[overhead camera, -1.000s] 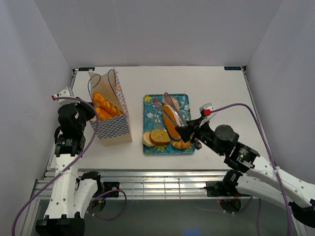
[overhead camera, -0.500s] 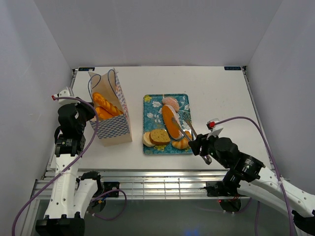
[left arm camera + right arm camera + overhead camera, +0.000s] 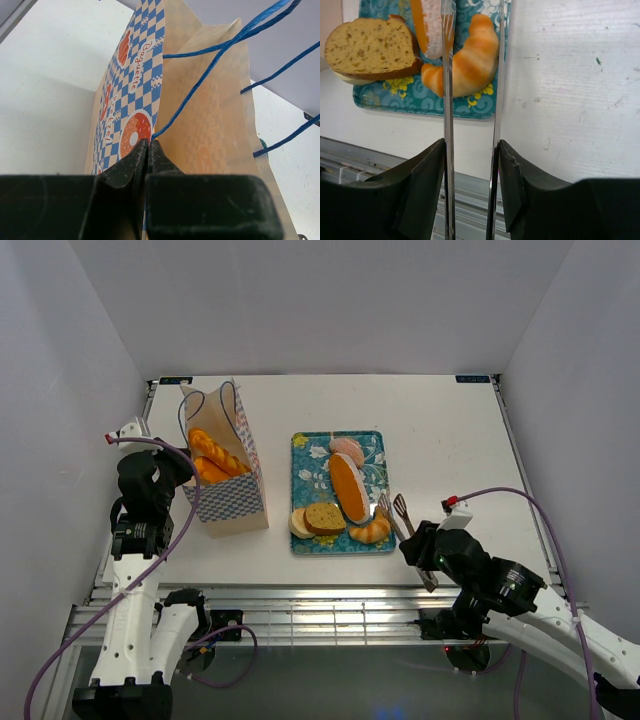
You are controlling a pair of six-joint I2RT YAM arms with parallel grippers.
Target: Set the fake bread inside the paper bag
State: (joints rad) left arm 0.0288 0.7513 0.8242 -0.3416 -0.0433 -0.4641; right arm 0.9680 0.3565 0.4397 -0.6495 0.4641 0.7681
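Note:
The paper bag (image 3: pixel 228 468) stands upright at the left, with long orange breads (image 3: pixel 212 456) inside. My left gripper (image 3: pixel 183 480) is shut on the bag's near rim; the left wrist view shows its fingertips (image 3: pixel 148 145) pinching the bag wall (image 3: pixel 210 125) by a blue cord handle (image 3: pixel 215 47). My right gripper (image 3: pixel 420 545) is shut on metal tongs (image 3: pixel 396 510), which are empty and hang over the tray's right edge. In the right wrist view the tongs' arms (image 3: pixel 448 75) frame a croissant (image 3: pixel 467 62), with a cut slice (image 3: pixel 367 50) and a long roll (image 3: pixel 432 30) beside it.
The teal floral tray (image 3: pixel 305 450) lies at the table's centre, holding a long roll (image 3: pixel 347 487), cut slices (image 3: pixel 322 518), a croissant (image 3: pixel 370 531) and a pale round bread (image 3: pixel 347 449). The table's near edge and metal rail (image 3: pixel 380 165) lie just below the tongs.
My right arm has drawn back toward the near right, bringing the tongs lower and away from the long roll on the tray; they came away empty. The left arm and bag have not moved.

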